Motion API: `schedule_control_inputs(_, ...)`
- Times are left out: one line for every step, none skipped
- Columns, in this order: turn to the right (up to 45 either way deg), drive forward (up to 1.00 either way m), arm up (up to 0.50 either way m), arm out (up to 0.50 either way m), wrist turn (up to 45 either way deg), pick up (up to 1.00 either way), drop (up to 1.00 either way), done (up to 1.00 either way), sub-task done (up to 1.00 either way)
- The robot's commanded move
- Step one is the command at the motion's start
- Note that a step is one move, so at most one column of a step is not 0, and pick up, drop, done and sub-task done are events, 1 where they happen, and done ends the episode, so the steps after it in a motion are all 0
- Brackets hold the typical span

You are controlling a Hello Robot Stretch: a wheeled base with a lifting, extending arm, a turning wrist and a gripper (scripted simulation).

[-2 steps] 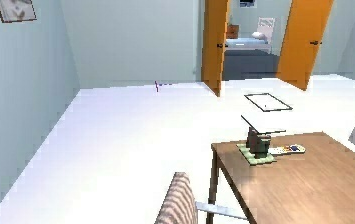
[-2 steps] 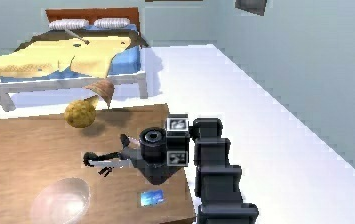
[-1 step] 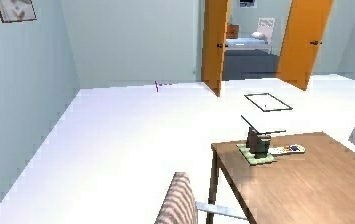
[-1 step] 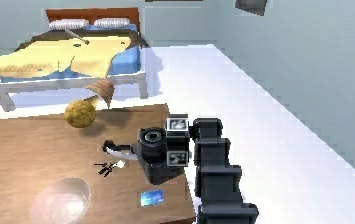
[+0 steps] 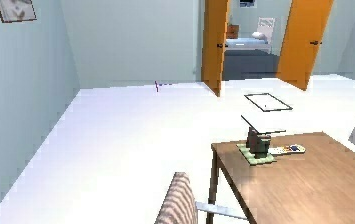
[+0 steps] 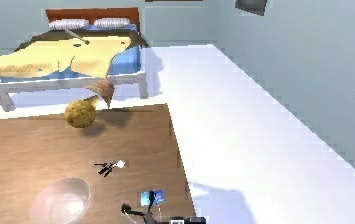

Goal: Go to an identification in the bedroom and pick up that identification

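A brown wooden table [image 6: 45,150] takes up the arm side view's lower left. Small dark bits with a white speck [image 6: 110,167] lie on it near the middle. Small blue and dark things [image 6: 152,201] lie at its near right corner; I cannot tell what they are. In the forward view another wooden table [image 5: 305,180] stands at the lower right. A small flat light item [image 5: 295,149] lies at its far edge beside a lamp-like stand on a green base [image 5: 261,130].
A bed with a yellow blanket [image 6: 55,62] and two pillows stands beyond the table. A round tan ball [image 6: 80,113] and a clear bowl [image 6: 63,197] rest on that table. A striped chair [image 5: 180,200] and two orange doors [image 5: 215,45] appear ahead. White floor [image 5: 125,140] lies between.
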Motion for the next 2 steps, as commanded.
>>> schedule_control_inputs(0.0,0.00,0.00,0.00,0.0,1.00,0.00,0.00,0.00)
schedule_control_inputs(0.0,0.00,0.10,0.00,0.0,0.00,0.00,0.00,0.00)
